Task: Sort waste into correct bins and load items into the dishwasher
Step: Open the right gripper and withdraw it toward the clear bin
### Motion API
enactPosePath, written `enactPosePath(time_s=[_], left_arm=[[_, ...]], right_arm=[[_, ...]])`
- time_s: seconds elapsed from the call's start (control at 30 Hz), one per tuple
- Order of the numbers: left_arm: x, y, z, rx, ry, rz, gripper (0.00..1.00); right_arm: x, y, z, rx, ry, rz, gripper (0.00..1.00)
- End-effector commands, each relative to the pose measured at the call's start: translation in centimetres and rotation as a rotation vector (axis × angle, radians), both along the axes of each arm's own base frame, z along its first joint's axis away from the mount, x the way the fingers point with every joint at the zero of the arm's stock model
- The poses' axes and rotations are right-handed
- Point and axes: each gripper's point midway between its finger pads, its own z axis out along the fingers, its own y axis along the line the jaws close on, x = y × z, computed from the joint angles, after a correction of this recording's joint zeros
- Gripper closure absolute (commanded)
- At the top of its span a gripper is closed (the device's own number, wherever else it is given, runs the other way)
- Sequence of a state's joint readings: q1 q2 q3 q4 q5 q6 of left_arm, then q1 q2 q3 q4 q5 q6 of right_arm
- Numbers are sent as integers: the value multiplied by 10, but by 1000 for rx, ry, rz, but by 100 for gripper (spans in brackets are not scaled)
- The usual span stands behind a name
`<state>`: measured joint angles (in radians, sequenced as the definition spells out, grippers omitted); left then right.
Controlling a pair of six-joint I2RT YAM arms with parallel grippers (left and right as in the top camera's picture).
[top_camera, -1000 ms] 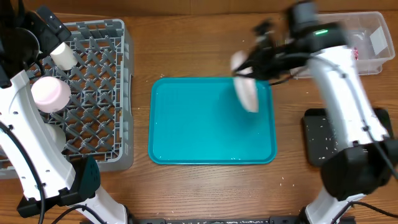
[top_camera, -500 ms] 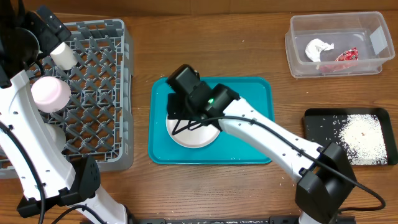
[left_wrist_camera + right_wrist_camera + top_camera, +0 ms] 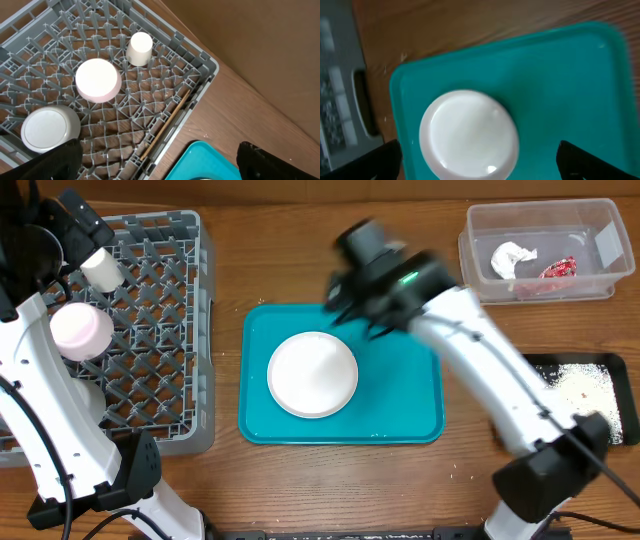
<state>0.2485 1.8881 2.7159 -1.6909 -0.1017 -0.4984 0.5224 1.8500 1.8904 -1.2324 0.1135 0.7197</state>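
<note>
On the far left of the desk [image 3: 330,470] sits the grey dish rack [image 3: 160,330], and my left arm hangs above its left side. My left end effector [image 3: 160,162] is spread wide, with the dark fingers [image 3: 62,160] at the two bottom corners of the wrist view and nothing between them. Inside the rack I see a white bowl [image 3: 50,129] at the near left. A pink cup [image 3: 97,80] stands just beyond it, and a small white cup [image 3: 139,48] stands farther back. A chopstick [image 3: 165,125] lies slantwise along the rack's right side.

In the middle of the desk lies the teal tray [image 3: 400,400]. The white plate [image 3: 312,374] rests flat on its left half, touching nothing but the tray.

My right end effector [image 3: 352,275] is blurred in the overhead view and hovers over the tray's far edge, beyond the plate and apart from it. In the wrist view its fingers [image 3: 580,160] stand wide apart and hold nothing, and the plate fills the space below them.

At the far right, the clear bin [image 3: 480,275] holds a crumpled white paper [image 3: 512,258] and a red wrapper [image 3: 560,268]. Nearer to me is the black bin [image 3: 600,395] with white grains scattered in it, and my right arm hides part of it.
</note>
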Motion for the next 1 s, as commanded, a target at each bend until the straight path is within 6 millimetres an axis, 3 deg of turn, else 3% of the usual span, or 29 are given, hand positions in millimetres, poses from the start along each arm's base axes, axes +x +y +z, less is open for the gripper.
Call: enactPosePath(time_s=[0.0, 0.1, 0.2, 0.43, 0.6, 0.7, 0.83, 0.97], left_arm=[[0, 0, 1, 3, -2, 0, 0], [0, 0, 0, 3, -1, 0, 0], [0, 0, 0, 3, -1, 0, 0], [0, 1, 0, 3, -1, 2, 0], [1, -2, 0, -13, -6, 0, 0], [5, -16, 0, -84, -25, -46, 0], [13, -76, 8, -304, -85, -331, 0], [8, -143, 26, -494, -147, -645, 0]], right_arm=[[24, -75, 41, -31, -91, -171, 0], [29, -138, 35, -78, -54, -315, 0], [33, -187, 32, -83, -44, -434, 0], [31, -270, 33, -85, -44, -630, 0], [26, -295, 33, -87, -42, -689, 0], [25, -301, 33, -88, -41, -704, 0], [25, -301, 33, -87, -41, -704, 0], [25, -301, 33, -88, -41, -704, 0]])
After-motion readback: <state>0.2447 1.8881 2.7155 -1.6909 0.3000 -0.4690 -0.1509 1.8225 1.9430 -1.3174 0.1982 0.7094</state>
